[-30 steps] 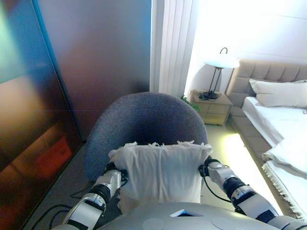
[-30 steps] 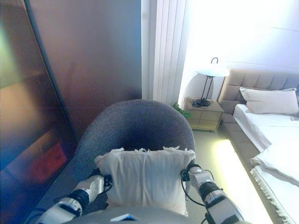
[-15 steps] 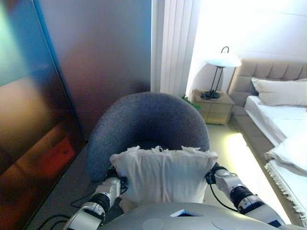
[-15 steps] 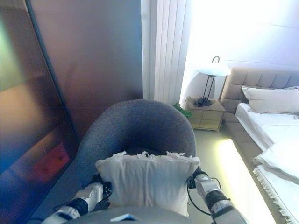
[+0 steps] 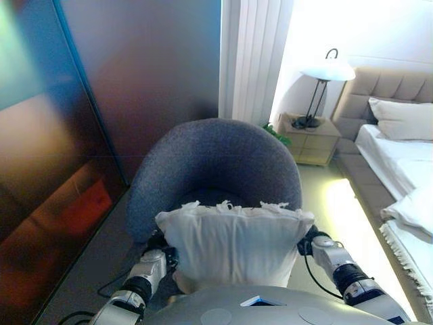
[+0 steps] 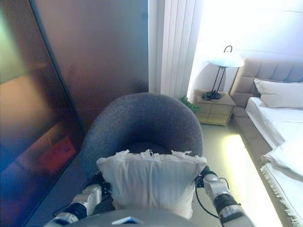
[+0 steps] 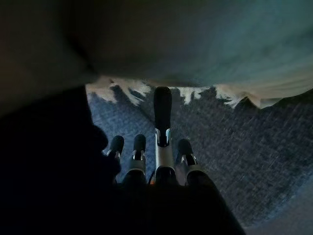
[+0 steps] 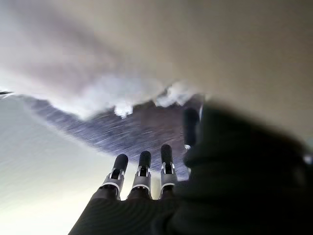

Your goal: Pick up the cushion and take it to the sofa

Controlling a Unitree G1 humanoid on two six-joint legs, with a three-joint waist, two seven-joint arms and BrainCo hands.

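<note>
While the white cushion sits pinned between both arms just in front of the robot's chest, each hand works as a flat paddle rather than a grasp. L hand: its wrist view shows the fingers straight, not curled round anything, one reaching up toward the cushion's fringed edge; whether the tip actually touches the cloth can't be told. The palm side lies against the cushion's left end. R hand: fingers also straight and spread in a row, lying along under the cushion's right end, nothing pinched.

Cushion orientation: long axis runs side to side, L hand to R hand, approx level. Fringed edge is uppermost and points away from the robot, toward the chair; the broad face is turned toward the head cam.

It hangs above the front of the grey round-backed armchair, over the seat opening, clear of the backrest. To the right, well apart: a small bedside table with lamp, and a bed w/ pillow.
</note>
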